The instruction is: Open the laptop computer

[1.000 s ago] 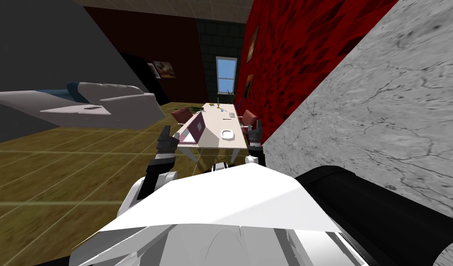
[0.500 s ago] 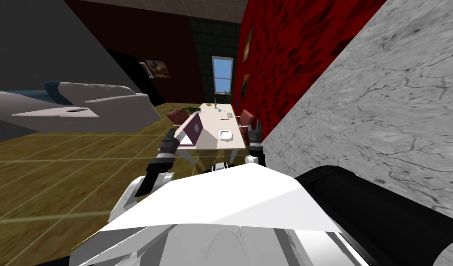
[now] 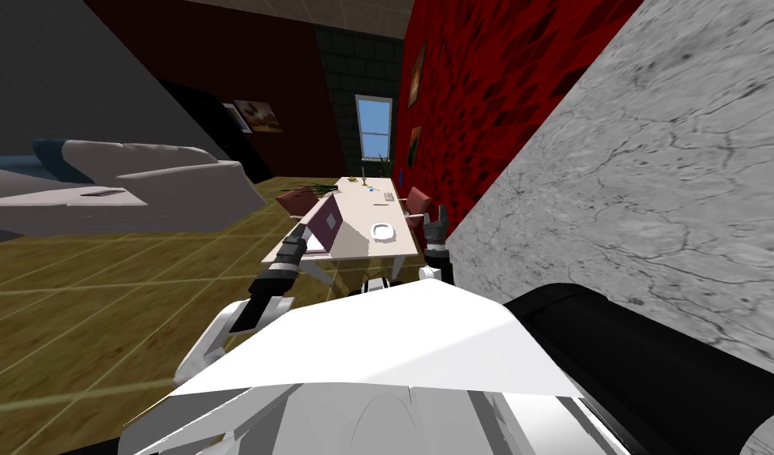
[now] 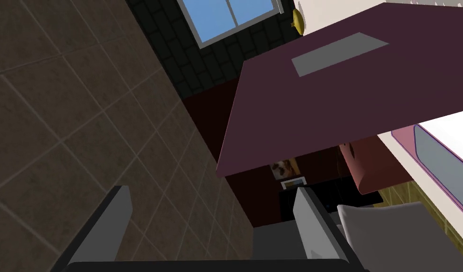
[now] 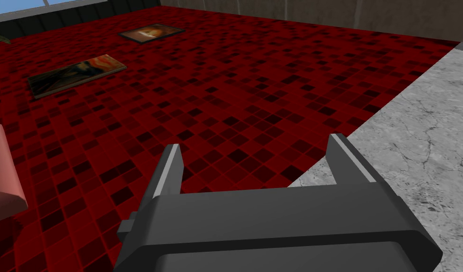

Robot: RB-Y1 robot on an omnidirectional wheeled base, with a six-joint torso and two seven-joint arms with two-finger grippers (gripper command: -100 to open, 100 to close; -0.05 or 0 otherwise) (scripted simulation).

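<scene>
Having crept forward, the left end effector (image 3: pixel 299 235), released and empty, is reaching the half-raised maroon laptop (image 3: pixel 331 223) at the table's (image 3: pixel 400 246) near corner, centre frame, setting up a lid push; the right end effector (image 3: pixel 434 224) is idling released.

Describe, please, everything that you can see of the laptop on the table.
The laptop is dark maroon and rests on the pale table, near its corner on my left. Its lid, with a grey rectangle on the back, stands raised at a slant off the pinker base. The left gripper, open, is close by the lid's edge; contact cannot be told.
</scene>
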